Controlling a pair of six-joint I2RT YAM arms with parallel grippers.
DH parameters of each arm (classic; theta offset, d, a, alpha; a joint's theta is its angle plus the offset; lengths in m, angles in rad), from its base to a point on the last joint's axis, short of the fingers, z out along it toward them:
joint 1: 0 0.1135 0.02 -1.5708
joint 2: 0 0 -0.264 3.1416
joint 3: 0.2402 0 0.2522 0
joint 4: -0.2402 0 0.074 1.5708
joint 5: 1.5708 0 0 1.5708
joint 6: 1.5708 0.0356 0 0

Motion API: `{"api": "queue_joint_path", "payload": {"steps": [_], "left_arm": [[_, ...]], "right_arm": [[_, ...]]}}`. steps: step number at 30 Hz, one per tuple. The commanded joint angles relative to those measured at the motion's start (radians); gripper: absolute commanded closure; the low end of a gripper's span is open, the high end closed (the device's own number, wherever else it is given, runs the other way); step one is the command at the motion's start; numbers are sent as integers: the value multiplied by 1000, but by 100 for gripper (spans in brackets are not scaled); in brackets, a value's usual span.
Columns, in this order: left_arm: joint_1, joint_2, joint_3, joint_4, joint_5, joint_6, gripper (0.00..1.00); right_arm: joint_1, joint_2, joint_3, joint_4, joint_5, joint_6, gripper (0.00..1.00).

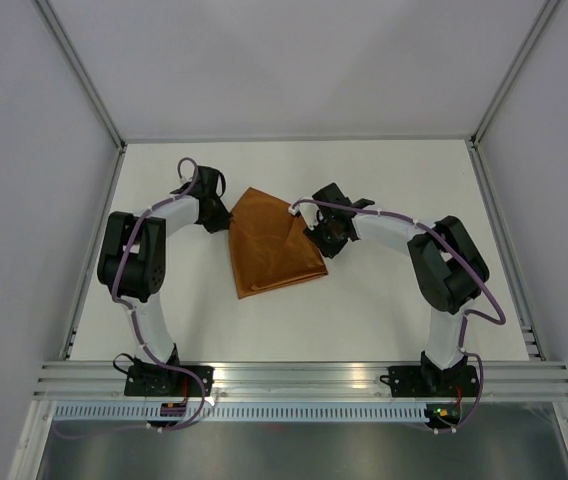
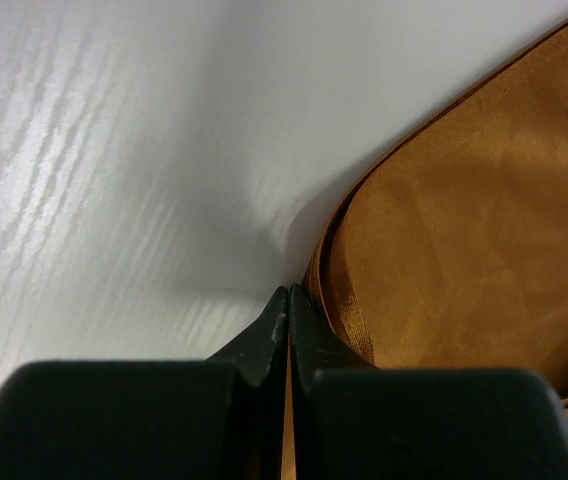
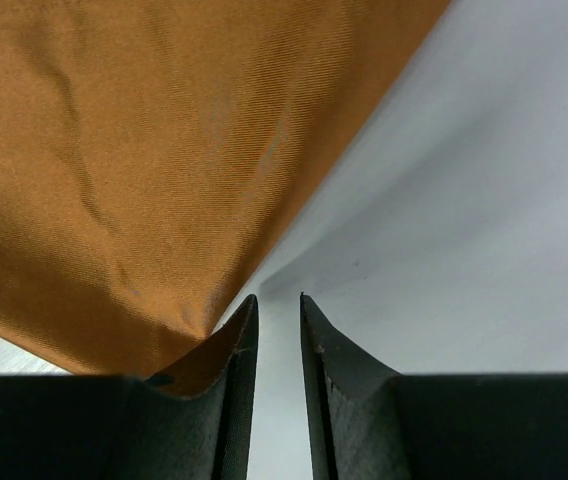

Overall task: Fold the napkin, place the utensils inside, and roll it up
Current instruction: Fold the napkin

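Note:
The rust-brown napkin (image 1: 272, 245) lies folded on the white table, between my two grippers. My left gripper (image 1: 224, 218) is at the napkin's left edge. In the left wrist view its jaws (image 2: 289, 291) are closed, with a thin strip of napkin (image 2: 464, 240) cloth between them. My right gripper (image 1: 317, 236) is at the napkin's right edge. In the right wrist view it (image 3: 277, 297) stands a little open, with only bare table in the gap. The napkin (image 3: 154, 150) rests against the outer side of its left finger (image 3: 232, 340). No utensils are in view.
The white table (image 1: 384, 310) is boxed in by grey walls with metal posts at the back corners. An aluminium rail (image 1: 304, 378) runs along the near edge, where both arm bases are bolted.

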Motion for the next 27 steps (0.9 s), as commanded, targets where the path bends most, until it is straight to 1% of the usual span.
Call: {"api": "queue_joint_path", "payload": {"steps": [1,7,10,14,17,19,20,23,26,27], "left_arm": [[-15,56,50,-33,40,61,98],[-34,101,120,-49,55,82,98],[-45,130,163,-61,84,99,97],[-51,154,202,-61,112,114,92],[-49,153,220,-63,107,130,86],[-46,136,222,-63,98,142,75],[-37,109,222,-63,93,153,71],[0,61,226,-63,107,174,60],[37,-35,208,-61,86,220,51],[41,-99,199,-58,80,231,49]], "right_arm": [[12,-40,-19,-48,2,32,71],[35,-62,-37,-68,12,52,72],[38,-88,-42,-78,8,69,72],[38,-112,-49,-94,16,98,72],[38,-132,-63,-97,76,127,71],[35,-158,-71,-89,99,133,71],[32,-169,-68,-94,126,133,71],[24,-206,-10,-126,131,124,70],[15,-281,4,-115,130,96,69],[15,-296,0,-111,124,69,68]]}}
